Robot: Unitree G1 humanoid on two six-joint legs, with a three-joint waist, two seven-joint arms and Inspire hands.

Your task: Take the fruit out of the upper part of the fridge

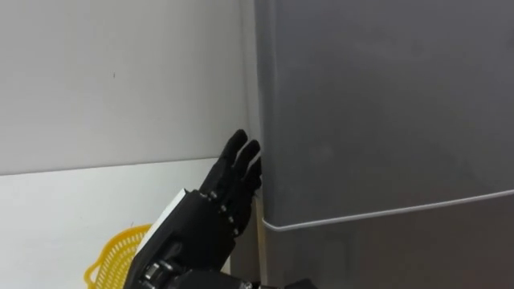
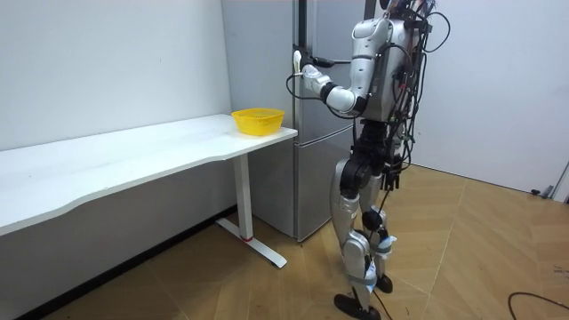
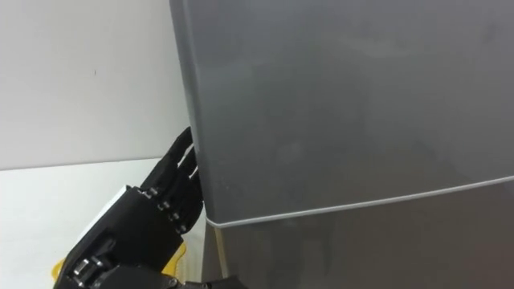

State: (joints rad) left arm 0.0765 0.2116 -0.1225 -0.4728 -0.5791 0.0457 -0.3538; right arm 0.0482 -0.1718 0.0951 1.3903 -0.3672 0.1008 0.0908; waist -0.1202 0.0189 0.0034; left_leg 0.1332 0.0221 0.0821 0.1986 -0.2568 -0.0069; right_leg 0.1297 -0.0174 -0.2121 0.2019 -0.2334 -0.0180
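The grey fridge [image 2: 263, 71] stands right before me, and its upper door [image 1: 385, 112] [image 3: 345, 104] is closed. A pale seam [image 1: 385, 213] divides it from the lower door [image 1: 401, 253]. My left hand [image 1: 230, 186] [image 3: 170, 193] is raised at the upper door's left edge. Its fingers are straight, their tips lie against that edge, and it holds nothing. In the room view I stand upright facing the fridge with this hand [image 2: 300, 64] stretched out to it.
A yellow basket [image 1: 115, 255] [image 2: 258, 120] sits on the end of the white table [image 1: 56, 217] [image 2: 133, 156], just left of the fridge and below my left arm. A white wall runs behind the table.
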